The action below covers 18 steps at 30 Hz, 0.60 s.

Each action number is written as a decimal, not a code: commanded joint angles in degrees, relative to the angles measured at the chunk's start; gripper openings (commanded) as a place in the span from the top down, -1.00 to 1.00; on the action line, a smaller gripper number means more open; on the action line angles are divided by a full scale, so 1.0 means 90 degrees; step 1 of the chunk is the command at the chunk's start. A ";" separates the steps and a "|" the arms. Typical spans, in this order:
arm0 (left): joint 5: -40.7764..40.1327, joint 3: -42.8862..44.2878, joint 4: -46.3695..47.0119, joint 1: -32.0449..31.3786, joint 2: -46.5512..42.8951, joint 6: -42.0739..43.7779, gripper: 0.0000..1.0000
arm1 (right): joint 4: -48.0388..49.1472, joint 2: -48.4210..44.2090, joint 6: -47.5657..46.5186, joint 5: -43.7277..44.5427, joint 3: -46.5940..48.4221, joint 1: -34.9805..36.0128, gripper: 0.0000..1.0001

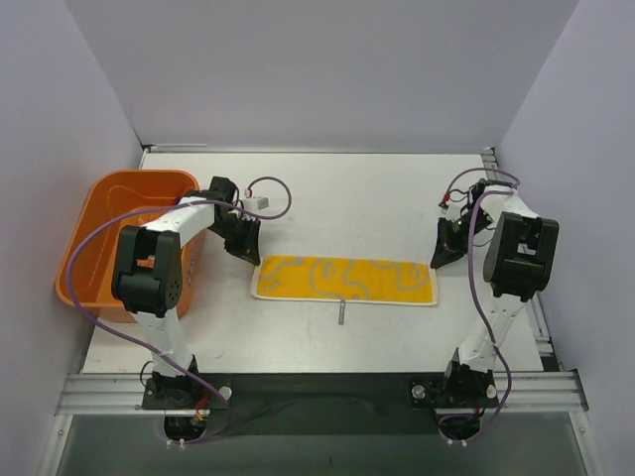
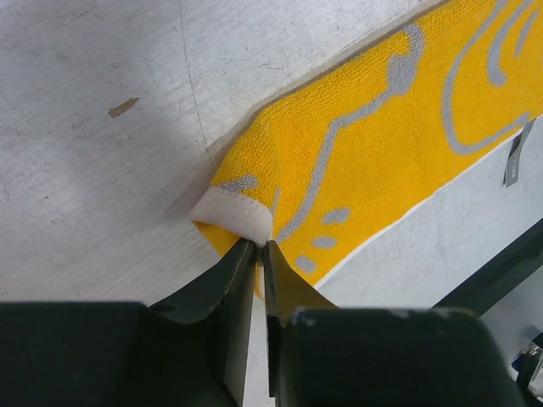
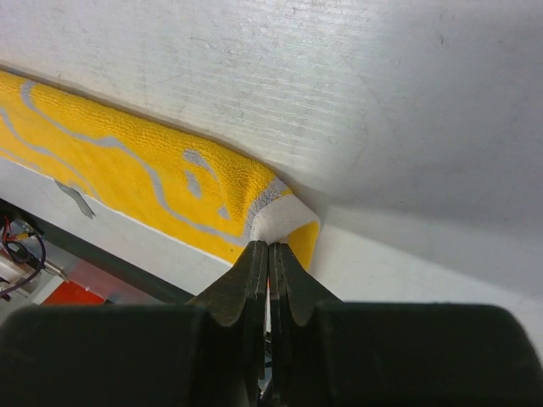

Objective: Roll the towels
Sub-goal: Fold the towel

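Left gripper (image 2: 257,244) and right gripper (image 3: 269,246), each tight on a lifted far corner of yellow towel (image 1: 342,281)

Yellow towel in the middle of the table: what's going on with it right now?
Both arms are working on the yellow towel, which lies as a long flat strip on the table, not yet rolled. The left gripper pinches its far left corner and the right gripper pinches its far right corner, each corner lifted slightly off the surface. The orange tub sits at the left edge, untouched.
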 commanded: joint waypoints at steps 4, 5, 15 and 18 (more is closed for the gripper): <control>0.0079 0.0153 0.0136 0.0099 -0.0025 -0.0034 0.90 | -0.0339 -0.0064 -0.0010 0.0014 0.0075 -0.0049 1.00; 0.0069 0.0143 0.0146 0.0129 -0.0045 -0.0034 0.99 | -0.0320 -0.0103 -0.0001 0.0112 0.0036 -0.0098 1.00; 0.0274 -0.0052 0.0478 0.0461 -0.0299 -0.0278 1.00 | 0.0081 -0.0348 0.0155 0.0533 -0.0102 -0.0323 1.00; 0.0294 0.0045 0.0605 0.0461 -0.0085 -0.0288 1.00 | 0.0188 -0.0221 0.0262 0.0484 -0.0053 -0.0274 1.00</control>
